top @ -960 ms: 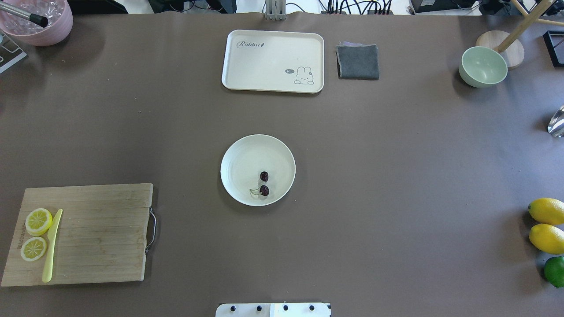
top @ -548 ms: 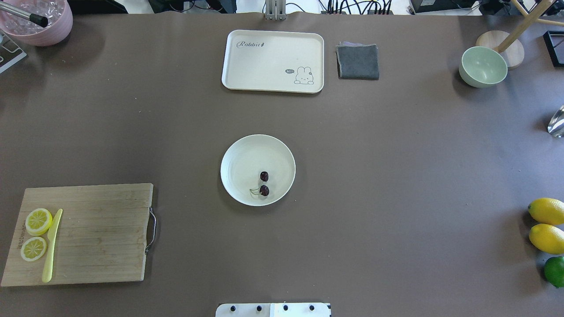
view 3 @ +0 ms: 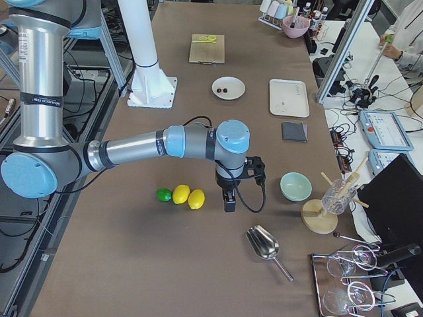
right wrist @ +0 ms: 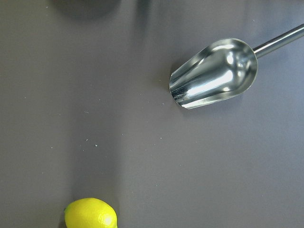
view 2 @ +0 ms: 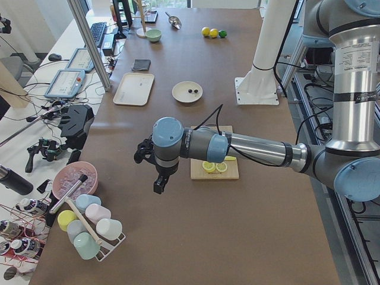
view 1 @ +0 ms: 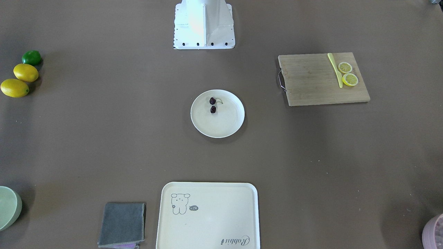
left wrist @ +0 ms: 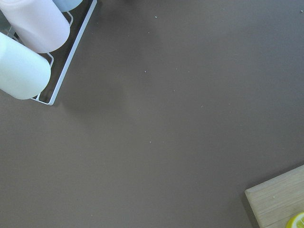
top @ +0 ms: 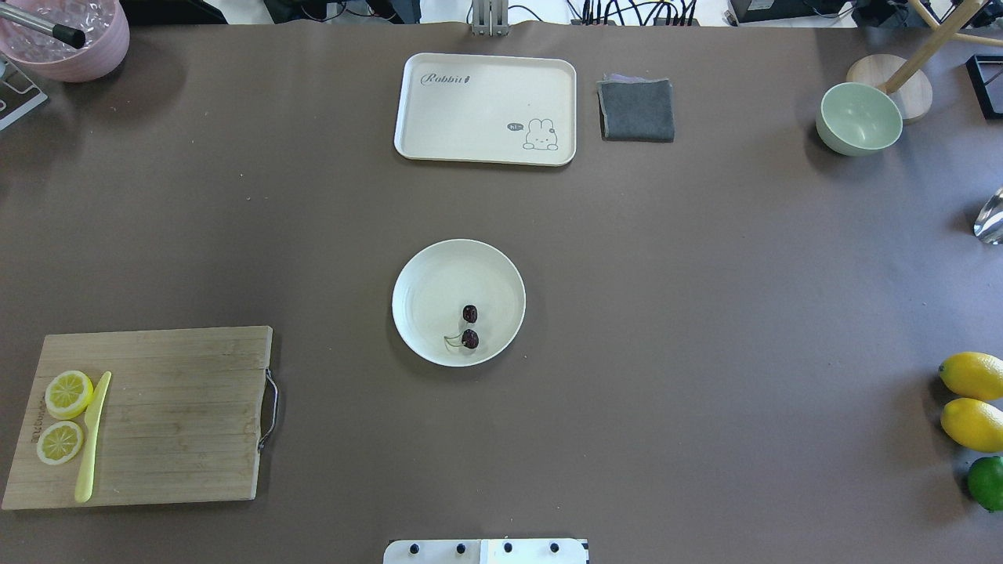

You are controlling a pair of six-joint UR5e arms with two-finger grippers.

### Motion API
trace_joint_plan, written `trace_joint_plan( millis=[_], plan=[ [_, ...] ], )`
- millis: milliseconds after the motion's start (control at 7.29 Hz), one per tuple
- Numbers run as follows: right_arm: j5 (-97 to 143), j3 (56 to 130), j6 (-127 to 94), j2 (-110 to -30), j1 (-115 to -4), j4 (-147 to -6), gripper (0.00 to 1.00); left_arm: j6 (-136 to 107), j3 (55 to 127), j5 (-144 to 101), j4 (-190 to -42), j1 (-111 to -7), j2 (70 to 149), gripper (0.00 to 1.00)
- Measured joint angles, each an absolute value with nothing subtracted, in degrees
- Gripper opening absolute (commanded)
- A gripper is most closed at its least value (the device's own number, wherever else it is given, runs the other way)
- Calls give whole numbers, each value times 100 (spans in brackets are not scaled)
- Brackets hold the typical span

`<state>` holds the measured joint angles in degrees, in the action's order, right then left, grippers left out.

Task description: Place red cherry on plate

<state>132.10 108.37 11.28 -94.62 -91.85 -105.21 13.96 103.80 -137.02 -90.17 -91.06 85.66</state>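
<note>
The red cherry (top: 469,327), a pair of dark round fruits on a thin green stem, lies inside the round cream plate (top: 443,278) near its robot-side rim; the front-facing view shows the red cherry (view 1: 213,105) on the plate (view 1: 223,124) too. No gripper is near the plate. My left gripper (view 2: 159,184) hangs over bare table beyond the cutting board, far off at the left end. My right gripper (view 3: 229,201) hangs beside the lemons at the right end. Both show only in side views, so I cannot tell whether they are open or shut.
A cutting board (top: 180,415) holds lemon slices (top: 68,393) and a yellow knife (top: 92,436). A cream tray (top: 486,110), grey cloth (top: 636,110) and green bowl (top: 859,118) sit at the far side. Lemons (top: 972,399), a lime (top: 986,482) and a metal scoop (right wrist: 216,72) are at right. A cup rack (left wrist: 33,42) is at left.
</note>
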Motion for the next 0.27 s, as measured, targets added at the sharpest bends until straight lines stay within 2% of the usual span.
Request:
trace_joint_plan(
  millis=[274],
  plan=[
    [13210, 10841, 1125, -9485, -9185, -10524, 100, 1400, 10411, -13708, -9023, -9105, 8572, 98]
  ],
)
